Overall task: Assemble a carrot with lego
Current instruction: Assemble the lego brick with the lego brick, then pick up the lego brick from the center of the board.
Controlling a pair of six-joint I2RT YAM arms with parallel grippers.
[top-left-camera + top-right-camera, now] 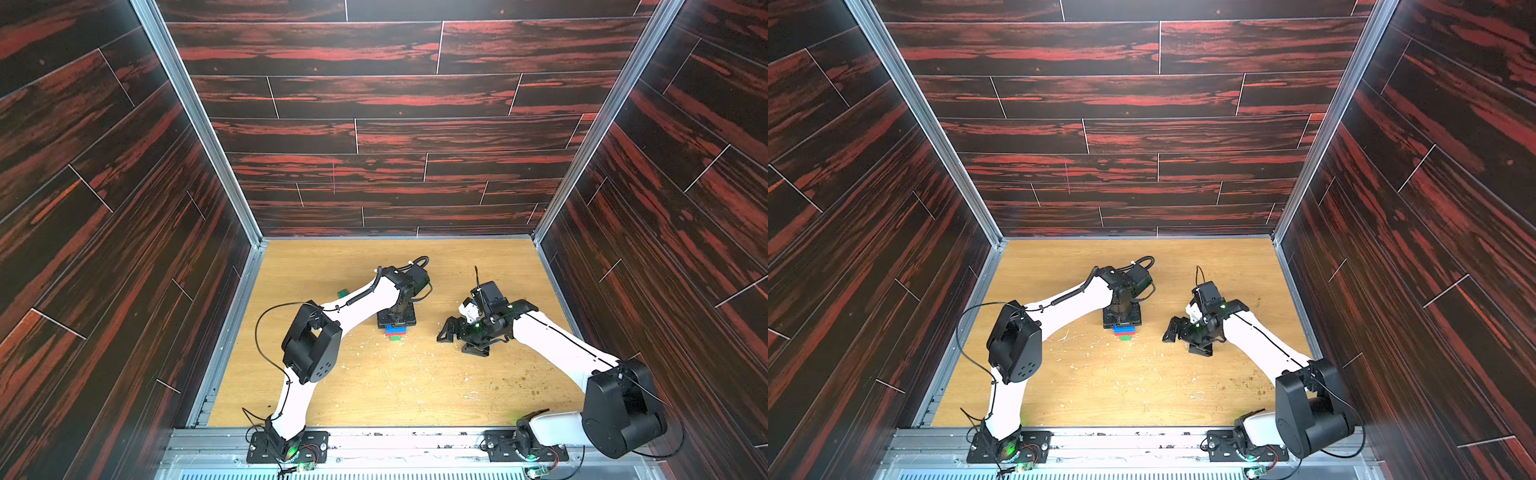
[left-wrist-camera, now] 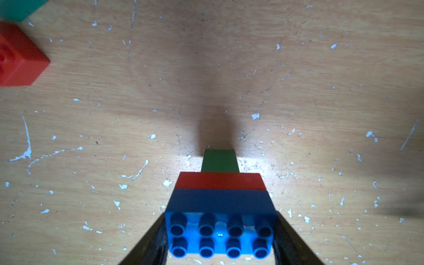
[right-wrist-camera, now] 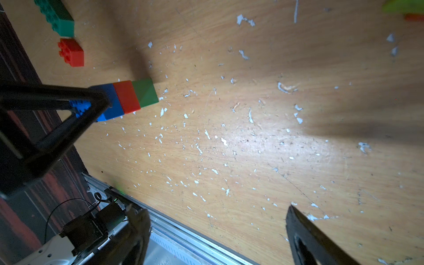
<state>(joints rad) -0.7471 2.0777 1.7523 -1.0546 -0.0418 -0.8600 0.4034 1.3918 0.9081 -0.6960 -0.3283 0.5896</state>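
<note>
A partial carrot (image 2: pixel 220 199) of joined lego, a blue long brick over a red one over a small green tip, stands tip-down on the wooden table (image 1: pixel 374 382). It also shows in both top views (image 1: pixel 395 331) (image 1: pixel 1124 331) and in the right wrist view (image 3: pixel 128 97). My left gripper (image 2: pixel 220 234) is shut on the blue brick, one finger on each short end. My right gripper (image 1: pixel 457 343) (image 3: pixel 215 211) hovers open and empty to the right of the stack.
A loose red square brick (image 3: pixel 71 52) (image 2: pixel 20 57) and a teal long brick (image 3: pixel 58 17) (image 1: pixel 343 293) lie beyond the left arm. A lime piece (image 3: pixel 403 5) with a red one (image 3: pixel 414 17) beside it shows at the right wrist view's edge. A metal rail (image 1: pixel 415 434) borders the table's front.
</note>
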